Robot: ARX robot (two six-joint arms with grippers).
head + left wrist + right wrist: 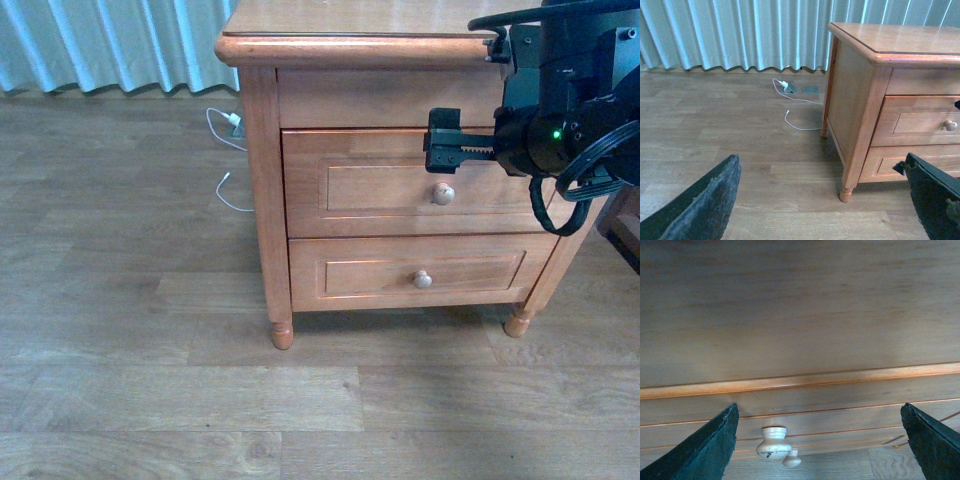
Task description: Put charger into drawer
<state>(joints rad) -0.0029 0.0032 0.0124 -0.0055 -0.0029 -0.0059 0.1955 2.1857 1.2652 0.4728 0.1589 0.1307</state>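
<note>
Right end effector (440, 141): open and empty, fingers (700, 450) spread wide, hovering close in front of the nightstand (262, 200), just above the upper knob (443, 193).
Left end effector (820, 200): open, holding nothing, off to the nightstand's left side over the floor (130, 300).
Drawer (400, 185): the taller upper one, shut flush with the frame.
Lower drawer (380, 272): shallower, also shut, with its own pale knob (423, 279).
Charger: white, plugged into the floor outlet near the curtain, left of the nightstand.
White cable (795, 107): lies on the floor by the curtain (740, 30), beside the nightstand.
</note>
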